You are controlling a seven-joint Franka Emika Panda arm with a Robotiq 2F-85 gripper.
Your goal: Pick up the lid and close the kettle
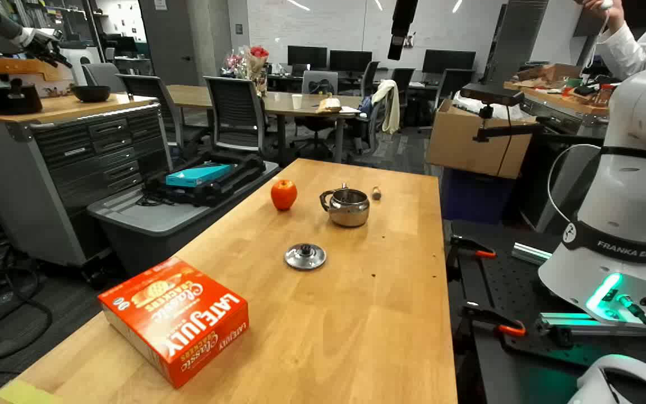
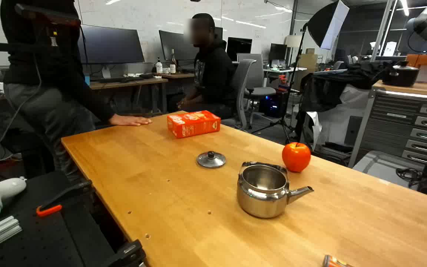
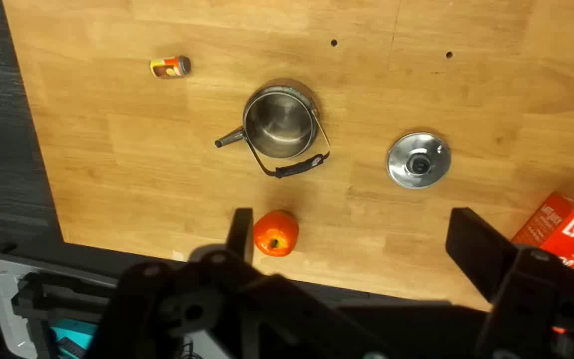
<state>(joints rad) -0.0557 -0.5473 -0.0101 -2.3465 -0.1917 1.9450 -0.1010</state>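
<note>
The lid, a round silver disc with a dark central knob, lies flat, knob up, on the wooden table in both exterior views [image 1: 295, 260] [image 2: 217, 162] and in the wrist view [image 3: 401, 164]. The silver kettle stands upright and open-topped in both exterior views [image 1: 349, 214] [image 2: 260, 204] and in the wrist view [image 3: 279, 127]. Its black-gripped wire handle is folded to one side. Lid and kettle are apart. My gripper [image 3: 354, 237] is wide open and empty, high above the table. A dark part of it hangs at the top of an exterior view [image 1: 398, 42].
A red apple [image 1: 284, 194] stands near the kettle at the table edge. A red cracker box [image 2: 194, 124] lies beyond the lid. A small cylindrical container [image 3: 170, 67] lies near the kettle's spout side. A person's hand [image 2: 130, 120] rests on the table's far edge.
</note>
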